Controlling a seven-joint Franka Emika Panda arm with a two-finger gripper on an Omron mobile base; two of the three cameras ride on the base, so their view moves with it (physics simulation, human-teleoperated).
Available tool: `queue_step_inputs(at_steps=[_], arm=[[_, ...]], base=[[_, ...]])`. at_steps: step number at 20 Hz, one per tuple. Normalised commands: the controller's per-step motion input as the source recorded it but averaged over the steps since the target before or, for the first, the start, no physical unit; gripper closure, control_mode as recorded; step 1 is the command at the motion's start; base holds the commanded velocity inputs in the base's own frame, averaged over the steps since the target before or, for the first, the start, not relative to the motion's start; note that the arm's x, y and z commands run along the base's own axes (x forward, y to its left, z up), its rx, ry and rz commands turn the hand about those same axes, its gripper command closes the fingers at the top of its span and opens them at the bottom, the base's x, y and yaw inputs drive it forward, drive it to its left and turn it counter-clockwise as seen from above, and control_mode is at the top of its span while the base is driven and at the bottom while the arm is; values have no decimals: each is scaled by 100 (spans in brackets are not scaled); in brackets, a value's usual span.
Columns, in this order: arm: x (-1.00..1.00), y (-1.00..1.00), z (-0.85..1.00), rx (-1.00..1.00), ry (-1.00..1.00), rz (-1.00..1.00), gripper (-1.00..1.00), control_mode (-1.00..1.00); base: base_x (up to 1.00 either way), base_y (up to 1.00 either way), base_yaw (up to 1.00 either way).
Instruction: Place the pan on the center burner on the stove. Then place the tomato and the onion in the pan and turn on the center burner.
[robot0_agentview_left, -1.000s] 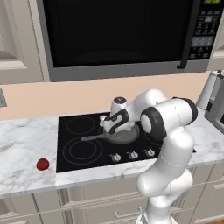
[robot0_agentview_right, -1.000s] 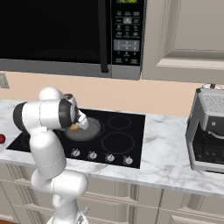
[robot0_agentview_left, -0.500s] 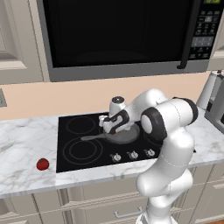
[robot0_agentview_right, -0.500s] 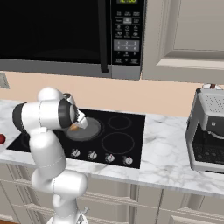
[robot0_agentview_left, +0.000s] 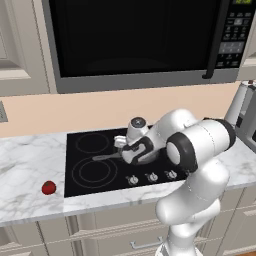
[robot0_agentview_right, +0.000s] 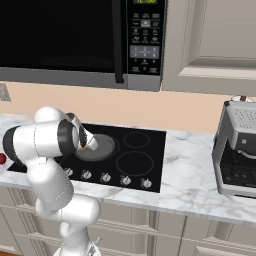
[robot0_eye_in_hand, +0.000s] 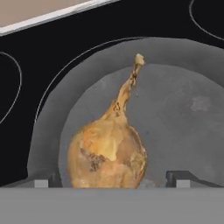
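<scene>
Marble counter (robot0_agentview_left: 30, 165) up front has the tomato (robot0_agentview_left: 48, 187) sitting left of the stove (robot0_agentview_left: 85, 160). Gripper (robot0_eye_in_hand: 111, 178) is spread wide, fingertips either side of the onion (robot0_eye_in_hand: 107, 153) lying in the pan (robot0_eye_in_hand: 183, 118) on the cooktop. Microwave (robot0_agentview_left: 135, 40) hangs behind.

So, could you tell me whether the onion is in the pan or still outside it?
In. The hand view shows the onion lying on the grey floor of the pan, between the spread fingertips of the gripper.
</scene>
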Motion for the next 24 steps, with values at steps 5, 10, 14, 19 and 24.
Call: queue_step_inputs(at_steps=[5,10,14,19,24], arm=[[-30,0,32,0,-20,0,-100,-100],[-26,0,45,0,-16,1,-100,-100],[-24,0,58,0,-13,0,-100,-100],[-13,9,75,0,-1,0,-100,-100],[-6,24,83,0,2,0,-100,-100]], base=[[0,0,0],[0,0,0],[0,0,0],[0,0,0],[0,0,0]])
